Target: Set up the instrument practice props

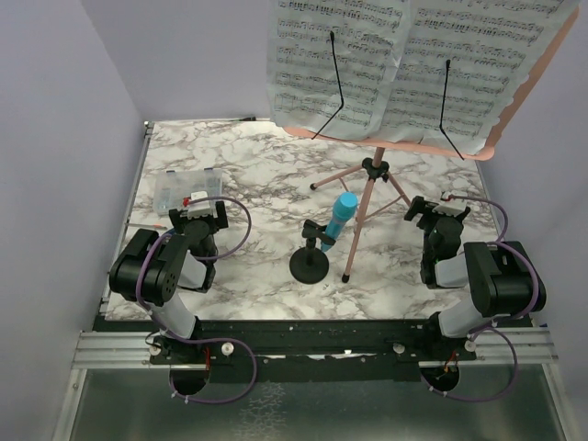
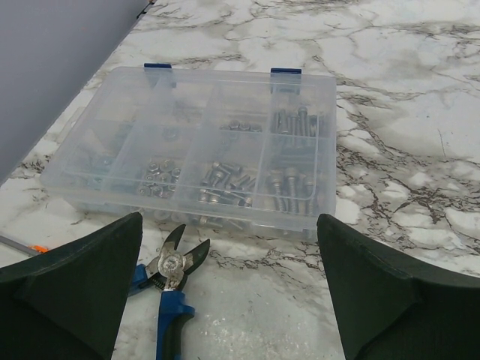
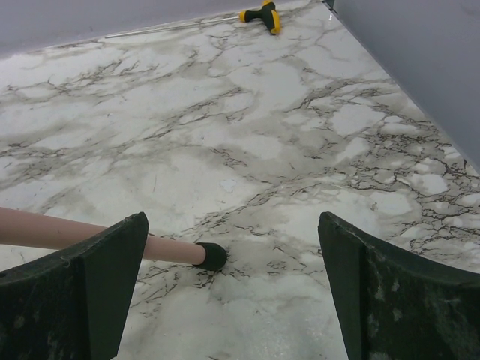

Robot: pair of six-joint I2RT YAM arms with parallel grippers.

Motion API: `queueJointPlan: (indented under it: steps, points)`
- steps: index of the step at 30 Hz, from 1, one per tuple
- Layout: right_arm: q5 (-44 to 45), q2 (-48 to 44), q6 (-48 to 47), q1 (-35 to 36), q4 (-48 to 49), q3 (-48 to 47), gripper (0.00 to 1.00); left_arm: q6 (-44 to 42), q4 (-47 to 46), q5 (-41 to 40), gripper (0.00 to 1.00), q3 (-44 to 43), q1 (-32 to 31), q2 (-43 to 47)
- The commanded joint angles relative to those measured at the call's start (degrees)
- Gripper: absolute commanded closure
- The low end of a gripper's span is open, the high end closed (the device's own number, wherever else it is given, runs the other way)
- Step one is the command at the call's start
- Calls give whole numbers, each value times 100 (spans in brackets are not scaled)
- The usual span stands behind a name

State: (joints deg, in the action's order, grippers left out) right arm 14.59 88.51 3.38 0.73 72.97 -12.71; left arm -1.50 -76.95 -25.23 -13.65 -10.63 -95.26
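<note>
The pink music stand (image 1: 372,197) stands on its tripod legs at the table's middle right, with white sheet-music pages (image 1: 404,64) on its panel under two black wire holders. The blue toy microphone (image 1: 340,220) sits tilted in the small black round-based mic stand (image 1: 309,264), just left of the tripod. My left gripper (image 1: 204,213) is open and empty at the left, near a clear box. My right gripper (image 1: 439,213) is open and empty, right of the tripod. One pink leg with its black foot (image 3: 208,256) shows in the right wrist view.
A clear plastic compartment box (image 2: 196,154) of screws lies ahead of the left gripper (image 2: 229,292), with blue-handled cutters (image 2: 171,289) beside its near edge. A yellow-and-black tool (image 3: 261,13) lies at the far wall. Grey walls close both sides.
</note>
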Motion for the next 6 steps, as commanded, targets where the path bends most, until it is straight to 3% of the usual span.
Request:
queueJointPlan:
  steps: [1, 6]
  points:
    - [-61, 35, -57, -28, 42, -39, 0, 68, 39, -143, 1, -67, -35, -10]
    - [-61, 39, -58, -21, 42, -45, 0, 91, 172, -50, 1, -127, 0, -3]
